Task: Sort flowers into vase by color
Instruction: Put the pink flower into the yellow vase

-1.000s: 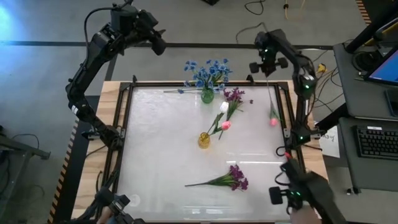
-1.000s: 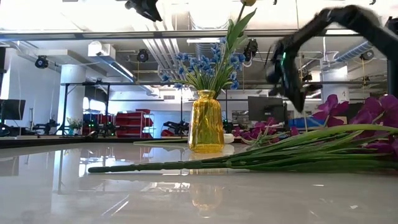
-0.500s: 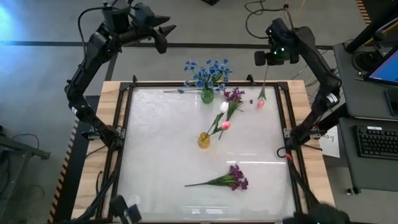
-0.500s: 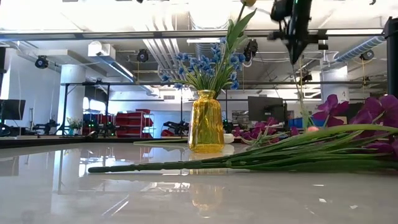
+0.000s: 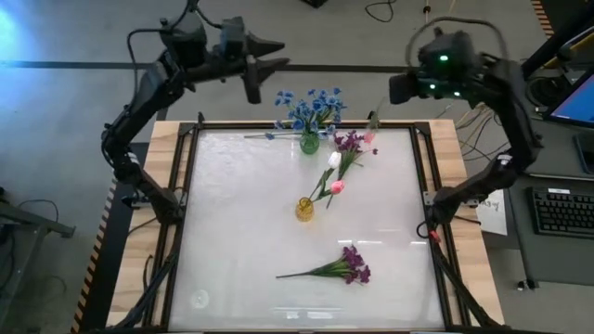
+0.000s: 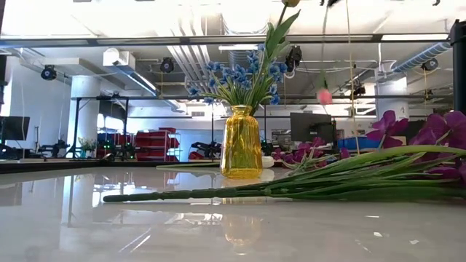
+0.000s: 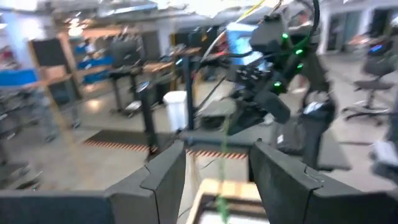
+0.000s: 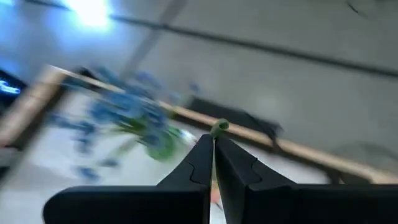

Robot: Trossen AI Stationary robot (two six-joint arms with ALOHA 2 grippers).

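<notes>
A: While the right gripper (image 8: 213,144) hangs high over the table's (image 5: 232,223) far right corner, its fingers are clamped on a thin green stem (image 8: 218,127); is a bloom visible on it?

B: Yes; a pink bud (image 5: 369,137) dangles at the stem's lower end, above the far edge, just right of the purple sprig (image 5: 349,144); the low view shows it in mid-air (image 6: 324,96).

A: And the left gripper (image 5: 267,57)?

B: Raised beyond the far left edge, fingers (image 7: 163,180) parted and holding nothing.

A: Where are the other flowers?

B: Blue blossoms (image 5: 310,107) fill the green vase (image 5: 309,143) at the far edge; the yellow vase (image 5: 304,209) stands near mid-table with a white bud (image 5: 333,160) and a pink bud (image 5: 338,186) leaning from it; whether the purple sprig's stem reaches that vase cannot be told; a second purple bunch (image 5: 343,266) lies flat nearer the front edge, well apart from both vases.
</notes>
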